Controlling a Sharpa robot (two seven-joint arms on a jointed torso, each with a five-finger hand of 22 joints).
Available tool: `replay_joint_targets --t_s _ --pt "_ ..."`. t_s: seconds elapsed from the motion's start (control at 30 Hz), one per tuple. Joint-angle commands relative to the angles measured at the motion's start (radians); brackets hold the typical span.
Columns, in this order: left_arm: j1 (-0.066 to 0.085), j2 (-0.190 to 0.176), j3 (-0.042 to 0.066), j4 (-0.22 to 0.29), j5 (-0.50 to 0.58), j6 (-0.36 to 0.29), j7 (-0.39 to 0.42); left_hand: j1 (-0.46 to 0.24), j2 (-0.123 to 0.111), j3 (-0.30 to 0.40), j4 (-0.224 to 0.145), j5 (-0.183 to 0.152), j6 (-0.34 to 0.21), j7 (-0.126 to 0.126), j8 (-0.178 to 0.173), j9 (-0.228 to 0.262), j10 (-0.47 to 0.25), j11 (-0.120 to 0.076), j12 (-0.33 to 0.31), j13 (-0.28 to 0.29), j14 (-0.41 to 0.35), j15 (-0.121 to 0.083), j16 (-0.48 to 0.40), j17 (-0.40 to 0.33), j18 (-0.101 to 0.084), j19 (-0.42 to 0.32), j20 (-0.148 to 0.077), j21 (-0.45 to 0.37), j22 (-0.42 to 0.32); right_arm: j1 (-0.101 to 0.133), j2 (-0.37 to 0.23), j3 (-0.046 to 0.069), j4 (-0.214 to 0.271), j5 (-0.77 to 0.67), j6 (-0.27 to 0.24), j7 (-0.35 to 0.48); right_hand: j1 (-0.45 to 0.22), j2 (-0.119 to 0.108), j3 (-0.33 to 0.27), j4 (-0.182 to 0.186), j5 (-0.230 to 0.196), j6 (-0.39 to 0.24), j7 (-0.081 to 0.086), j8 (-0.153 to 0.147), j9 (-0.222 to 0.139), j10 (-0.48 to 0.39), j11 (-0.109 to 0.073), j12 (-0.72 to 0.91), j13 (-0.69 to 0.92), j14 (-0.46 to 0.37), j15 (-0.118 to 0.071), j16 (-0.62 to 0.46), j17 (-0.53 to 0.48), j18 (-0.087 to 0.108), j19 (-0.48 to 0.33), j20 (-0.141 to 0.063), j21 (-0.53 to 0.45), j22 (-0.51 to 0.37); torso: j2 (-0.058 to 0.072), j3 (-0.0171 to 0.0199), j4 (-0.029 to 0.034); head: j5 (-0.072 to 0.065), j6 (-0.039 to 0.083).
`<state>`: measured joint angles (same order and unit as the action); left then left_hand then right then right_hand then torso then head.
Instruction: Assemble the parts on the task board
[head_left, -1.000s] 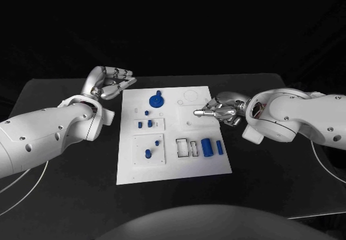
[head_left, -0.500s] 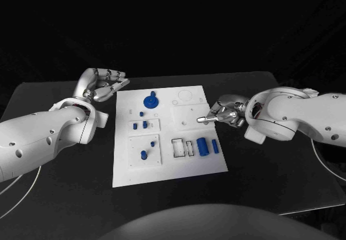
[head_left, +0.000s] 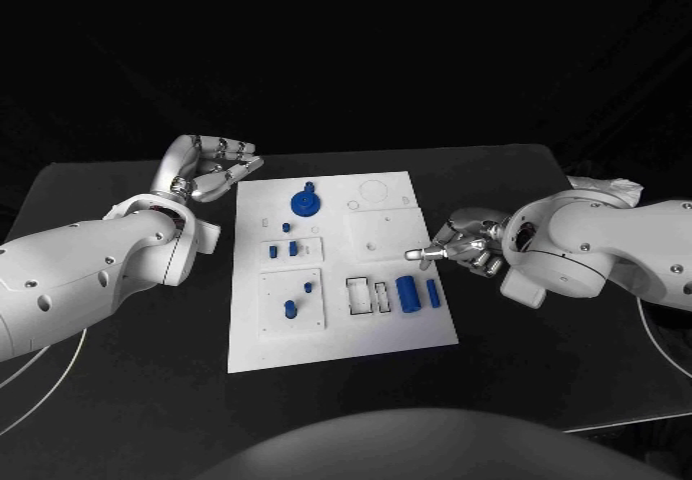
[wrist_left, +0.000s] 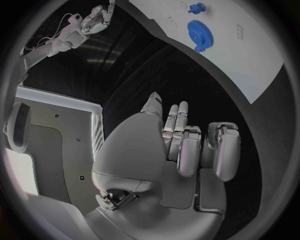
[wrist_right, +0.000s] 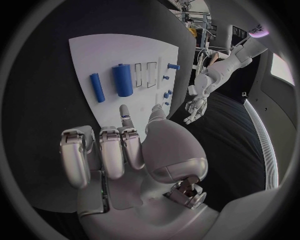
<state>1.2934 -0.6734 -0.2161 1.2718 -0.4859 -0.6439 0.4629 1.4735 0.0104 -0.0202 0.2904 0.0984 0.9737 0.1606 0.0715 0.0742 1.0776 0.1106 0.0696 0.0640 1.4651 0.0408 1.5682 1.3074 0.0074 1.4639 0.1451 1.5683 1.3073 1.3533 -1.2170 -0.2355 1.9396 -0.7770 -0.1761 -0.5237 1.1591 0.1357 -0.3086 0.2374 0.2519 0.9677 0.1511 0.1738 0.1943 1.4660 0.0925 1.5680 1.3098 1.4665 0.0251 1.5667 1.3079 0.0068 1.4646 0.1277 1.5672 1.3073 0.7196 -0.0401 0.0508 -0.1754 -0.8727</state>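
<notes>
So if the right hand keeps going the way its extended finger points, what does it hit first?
Probably the task board: the right hand points across its right edge, above the two blue cylinders. Height above it is unclear.

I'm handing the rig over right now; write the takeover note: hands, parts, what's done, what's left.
Left hand: holds nothing, fingers curled, off the far left corner of the white task board.
Right hand: holds nothing, one finger pointing over the board's right edge, above the two blue cylinders lying there.
Blue gear sits at the far end; small blue pegs in the left panels.
Done: cannot tell how much.
Left: the cylinders lie beside empty rectangular slots.
</notes>
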Motion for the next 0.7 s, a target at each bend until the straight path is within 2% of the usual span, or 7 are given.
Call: replay_joint_targets --t_s 0.03,0.17,0.27,0.4,0.5,0.63,0.7 --pt "0.0 0.002 0.001 0.001 -0.004 0.011 0.01 0.0 0.007 -0.006 0.001 0.006 0.005 0.002 -0.004 -0.001 0.007 -0.001 0.0 0.0 0.106 0.0 0.003 0.263 -0.007 0.107 0.0 0.002 0.263 -0.012 0.009 -0.001 0.007 -0.008 0.034 -0.038 0.023 -0.013 0.017 -0.026 0.017 0.015 -0.002 0.005 0.007 0.105 -0.011 0.003 0.261 0.104 -0.002 0.004 0.263 -0.007 0.106 0.002 0.004 0.264 0.0 0.0 0.0005 -0.003 0.0" --pt "0.0 0.0 0.001 0.0 -0.004 0.013 0.01 0.0 0.007 -0.006 0.001 0.006 0.005 0.002 -0.004 -0.001 0.007 -0.001 0.0 0.0 0.106 0.0 0.003 0.263 -0.007 0.107 0.0 0.002 0.263 -0.026 0.024 -0.001 0.004 -0.022 0.042 -0.048 0.038 -0.016 0.042 -0.051 0.021 0.023 -0.005 0.001 0.013 0.105 -0.014 0.003 0.261 0.104 -0.004 0.004 0.263 -0.007 0.106 0.0 0.004 0.264 -0.001 0.0002 0.0 0.003 0.0" --pt "-0.001 -0.003 0.001 0.0 -0.004 0.013 0.01 0.001 0.008 -0.008 0.002 0.006 0.006 0.002 -0.004 -0.001 0.007 -0.001 0.0 0.0 0.106 0.0 0.003 0.263 -0.007 0.107 -0.001 0.002 0.263 -0.032 0.033 -0.001 0.001 -0.026 0.046 -0.049 0.045 -0.017 0.056 -0.064 0.02 0.025 -0.005 -0.002 0.016 0.105 -0.014 0.003 0.261 0.104 -0.004 0.004 0.263 -0.007 0.106 0.0 0.004 0.264 -0.001 0.0015 -0.0009 0.0 0.0" --pt "-0.002 -0.006 0.001 -0.002 -0.004 0.013 0.011 0.002 0.008 -0.009 0.002 0.006 0.006 0.002 -0.004 -0.001 0.007 -0.001 0.0 0.0 0.106 0.0 0.003 0.263 -0.007 0.107 -0.001 0.002 0.263 -0.037 0.048 -0.001 -0.005 -0.034 0.048 -0.057 0.051 -0.018 0.072 -0.079 0.022 0.02 -0.006 -0.007 0.02 0.105 -0.015 0.003 0.261 0.104 -0.004 0.004 0.263 -0.007 0.106 -0.001 0.004 0.264 0.0 0.0001 0.0008 -0.005 0.0" --pt "-0.002 -0.007 0.001 -0.003 -0.004 0.013 0.012 0.003 0.01 -0.009 0.001 0.006 0.007 0.001 -0.003 -0.001 0.008 -0.001 0.001 0.0 0.106 0.0 0.003 0.263 -0.007 0.107 -0.001 0.002 0.263 -0.04 0.059 -0.001 -0.008 -0.061 0.052 -0.064 0.047 -0.021 0.08 -0.084 0.029 0.008 -0.013 -0.012 0.024 0.105 -0.02 0.003 0.261 0.104 -0.008 0.004 0.263 -0.007 0.106 -0.002 0.004 0.264 0.0 -0.0006 -0.0001 -0.005 0.0" --pt "-0.003 -0.009 0.001 -0.003 -0.004 0.013 0.012 0.003 0.01 -0.009 0.001 0.006 0.007 0.001 -0.003 -0.001 0.008 -0.001 0.001 0.0 0.106 0.0 0.003 0.263 -0.007 0.107 -0.001 0.002 0.263 -0.042 0.072 -0.001 -0.009 -0.085 0.054 -0.08 0.038 -0.025 0.086 -0.087 0.034 -0.004 -0.016 -0.016 0.029 0.105 -0.024 0.003 0.261 0.104 -0.012 0.004 0.263 -0.007 0.106 -0.005 0.004 0.264 0.0 0.0011 -0.0003 -0.004 0.0" --pt "-0.003 -0.011 0.001 -0.002 -0.004 0.012 0.013 0.003 0.01 -0.009 0.001 0.006 0.007 0.001 -0.003 -0.001 0.008 -0.001 0.001 0.0 0.106 0.0 0.003 0.263 -0.007 0.107 -0.001 0.002 0.263 -0.044 0.08 -0.001 -0.009 -0.1 0.054 -0.094 0.032 -0.028 0.089 -0.089 0.037 -0.014 -0.015 -0.017 0.033 0.105 -0.024 0.003 0.261 0.104 -0.012 0.004 0.263 -0.007 0.106 -0.006 0.004 0.264 0.0 -0.0001 0.0002 -0.003 0.0"
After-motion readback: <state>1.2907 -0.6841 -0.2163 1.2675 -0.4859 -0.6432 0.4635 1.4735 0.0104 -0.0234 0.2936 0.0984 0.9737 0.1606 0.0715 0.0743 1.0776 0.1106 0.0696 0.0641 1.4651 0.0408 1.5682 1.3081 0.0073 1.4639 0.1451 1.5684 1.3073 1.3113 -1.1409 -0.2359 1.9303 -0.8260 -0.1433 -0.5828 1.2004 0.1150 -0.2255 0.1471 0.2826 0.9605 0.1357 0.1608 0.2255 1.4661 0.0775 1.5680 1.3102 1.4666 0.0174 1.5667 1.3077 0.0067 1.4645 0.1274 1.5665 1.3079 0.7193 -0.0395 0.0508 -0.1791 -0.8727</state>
